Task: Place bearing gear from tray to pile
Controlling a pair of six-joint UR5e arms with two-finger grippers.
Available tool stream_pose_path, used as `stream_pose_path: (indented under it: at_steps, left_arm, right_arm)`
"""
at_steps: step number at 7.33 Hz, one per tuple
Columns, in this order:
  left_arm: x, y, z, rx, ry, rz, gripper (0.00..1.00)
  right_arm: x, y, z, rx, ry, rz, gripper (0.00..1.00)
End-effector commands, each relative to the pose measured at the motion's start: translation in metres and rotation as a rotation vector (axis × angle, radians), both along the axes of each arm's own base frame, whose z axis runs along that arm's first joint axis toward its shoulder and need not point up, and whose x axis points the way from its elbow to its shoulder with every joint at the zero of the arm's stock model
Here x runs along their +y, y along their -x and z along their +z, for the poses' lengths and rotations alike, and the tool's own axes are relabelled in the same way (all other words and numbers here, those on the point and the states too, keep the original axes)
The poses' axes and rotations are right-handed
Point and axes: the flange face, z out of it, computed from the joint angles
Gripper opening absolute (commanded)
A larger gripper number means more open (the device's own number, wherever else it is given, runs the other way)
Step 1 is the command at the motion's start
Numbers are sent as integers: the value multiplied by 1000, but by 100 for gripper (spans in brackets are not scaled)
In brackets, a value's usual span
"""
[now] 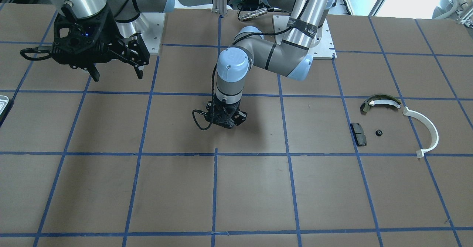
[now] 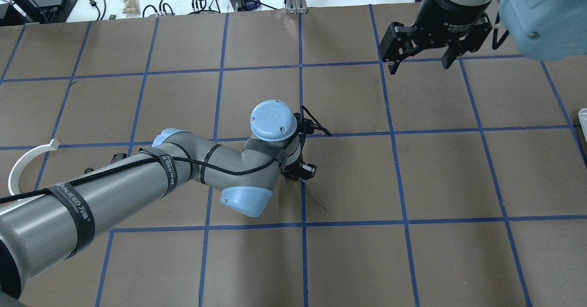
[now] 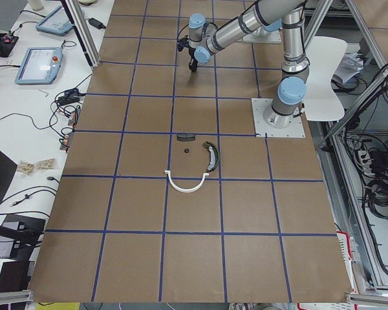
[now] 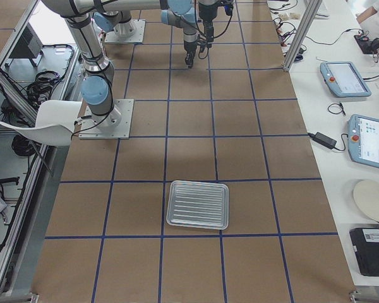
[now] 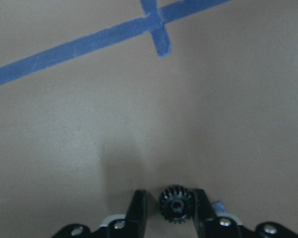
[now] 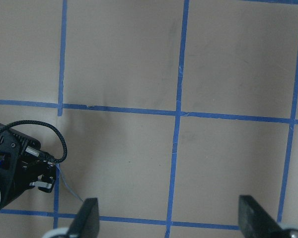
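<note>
My left gripper (image 1: pixel 224 123) is low over the middle of the table. In the left wrist view its fingers (image 5: pixel 139 208) are drawn in on a small black toothed bearing gear (image 5: pixel 176 204). My right gripper (image 1: pixel 118 76) hangs open and empty above the table; its fingers (image 6: pixel 87 219) stand wide apart. The tray (image 4: pixel 198 204) lies bare, showing as a sliver (image 1: pixel 3 103) at the front view's left edge. The pile holds a white arc (image 1: pixel 428 129), an olive-and-white brake shoe (image 1: pixel 380 102), a black pad (image 1: pixel 358 133) and another small black gear (image 1: pixel 378 132).
Brown table (image 1: pixel 177 188) with a blue tape grid. The left arm's elbow (image 2: pixel 240 197) reaches across the table's middle. In the overhead view the white arc (image 2: pixel 23 164) is at the left edge and the tray's rim (image 2: pixel 583 119) at the right edge.
</note>
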Motion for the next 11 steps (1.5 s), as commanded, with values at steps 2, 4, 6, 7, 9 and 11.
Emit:
stream_pose_path:
  at_steps: [2,4,6,7,9,11]
  left_arm:
    - [-17,0,18,10,38,-2,0]
    - [-60,-68,39,-10,3,46,0]
    - [-100,-174,56,-15,-11,121,0]
    - [-113,-237,65,-21,-12,201,0]
    - [-113,-349,73,-83,-50,275,0]
    - [-101,-432,68,-82,-74,253,0]
  right_arm:
    - [-3,4,-1,8,4,-9,100]
    - [-2,4,0,9,1,-9,100]
    - [-3,5,-2,13,2,-2,100]
    - [-3,4,-2,13,5,-3,100]
    - [-2,5,-5,11,-3,-8,100]
    - [-1,4,-10,9,-8,-7,100]
